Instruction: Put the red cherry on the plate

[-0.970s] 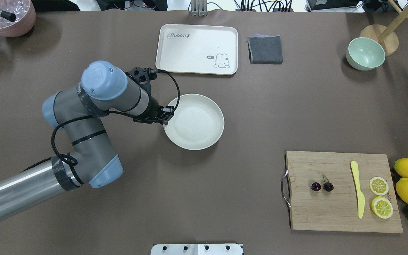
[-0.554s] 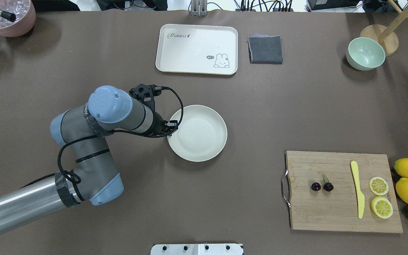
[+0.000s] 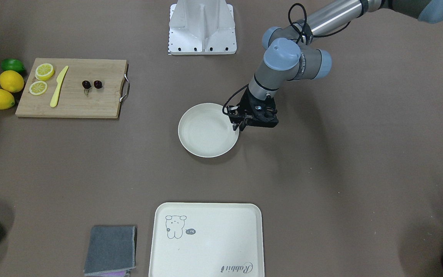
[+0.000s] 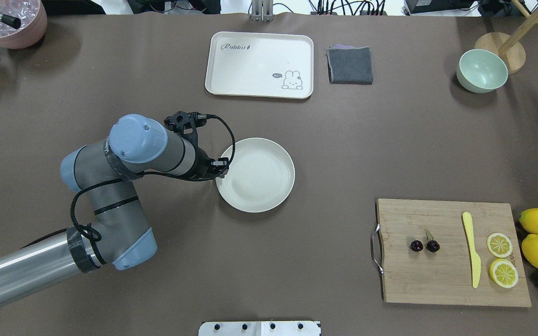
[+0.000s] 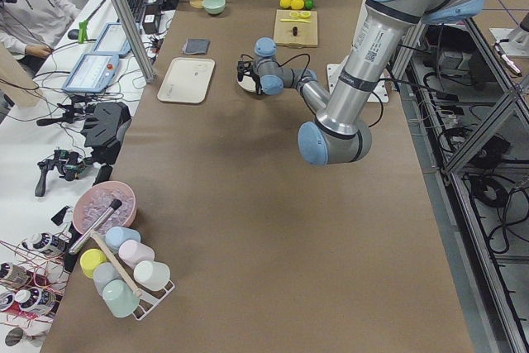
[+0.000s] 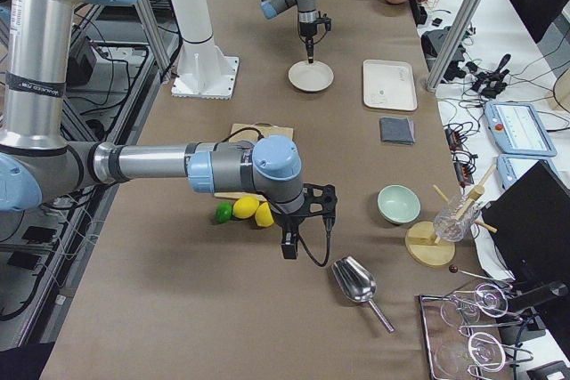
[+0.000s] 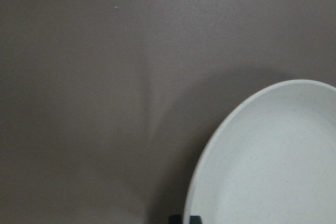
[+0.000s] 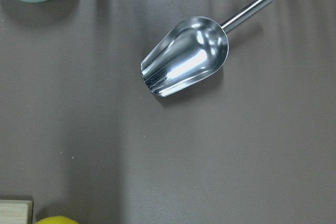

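- I see the left gripper low at the plate, on the rim edge nearest that arm. Its dark fingers are opening, one on each side of the raised rim, releasing it.
- The plate is round, shallow, matte cream-white with fine speckles, and its bowl is bare. It lies on the table, whose brown covering shows soft creases in the left wrist view.
- The red cherry is well apart from the plate: two small, glossy, near-black balls side by side with thin stems, lying on the cutting board.
- That board is rectangular pale bamboo with visible grain and a metal loop handle on the end facing the plate.
- Also on it are a flat yellow knife and two lemon slices.
- The right gripper hangs near the whole lemons at the table's end; I cannot tell whether its fingers are apart or together.
- Its wrist camera looks down on a shiny metal scoop with a rod handle.
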Motion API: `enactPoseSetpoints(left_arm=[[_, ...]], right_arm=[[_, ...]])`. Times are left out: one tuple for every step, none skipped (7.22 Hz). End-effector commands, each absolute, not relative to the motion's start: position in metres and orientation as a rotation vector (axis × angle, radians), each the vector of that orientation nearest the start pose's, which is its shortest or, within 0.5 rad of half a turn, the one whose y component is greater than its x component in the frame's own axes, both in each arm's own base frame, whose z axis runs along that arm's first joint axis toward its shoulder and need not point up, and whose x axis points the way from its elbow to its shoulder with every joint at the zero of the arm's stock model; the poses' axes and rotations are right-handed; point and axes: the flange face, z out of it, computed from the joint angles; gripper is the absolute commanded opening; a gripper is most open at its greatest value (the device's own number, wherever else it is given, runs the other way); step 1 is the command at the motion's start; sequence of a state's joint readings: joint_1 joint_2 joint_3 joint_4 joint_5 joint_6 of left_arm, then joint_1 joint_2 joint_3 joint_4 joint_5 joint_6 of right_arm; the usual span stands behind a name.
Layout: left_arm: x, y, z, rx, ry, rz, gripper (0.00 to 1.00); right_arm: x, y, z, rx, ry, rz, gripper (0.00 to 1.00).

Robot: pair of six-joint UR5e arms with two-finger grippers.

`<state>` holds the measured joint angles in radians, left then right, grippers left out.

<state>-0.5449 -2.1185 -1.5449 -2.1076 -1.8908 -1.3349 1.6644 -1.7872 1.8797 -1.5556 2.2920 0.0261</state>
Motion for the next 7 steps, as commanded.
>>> enactPoseSetpoints(left_arm=[[0.508, -0.45, 0.303, 0.153, 1.083, -0.111, 0.98], [0.46, -0.448, 0.316, 0.157, 1.087, -0.069, 0.98], [0.394, -0.471, 0.335, 0.131, 1.099, -0.077, 0.98], [0.346, -0.492, 0.338, 0.142, 1.119, -0.067, 0.98], [0.299, -0.497, 0.365, 0.184, 1.093, -0.025, 0.98], [0.24, -0.49, 0.4, 0.201, 1.075, 0.028, 0.98], [0.172, -0.49, 0.432, 0.22, 1.076, 0.056, 0.98]], right_arm=[[0.105, -0.398, 0.605, 0.126, -0.718, 0.076, 1.0], [0.105, -0.399, 0.604, 0.128, -0.718, 0.075, 1.0], [0.105, -0.399, 0.604, 0.128, -0.718, 0.075, 1.0], [0.104, -0.399, 0.603, 0.129, -0.733, 0.074, 1.0], [0.103, -0.398, 0.603, 0.127, -0.743, 0.075, 1.0], [0.103, -0.398, 0.603, 0.128, -0.744, 0.074, 1.0], [0.102, -0.398, 0.602, 0.128, -0.755, 0.073, 1.0]])
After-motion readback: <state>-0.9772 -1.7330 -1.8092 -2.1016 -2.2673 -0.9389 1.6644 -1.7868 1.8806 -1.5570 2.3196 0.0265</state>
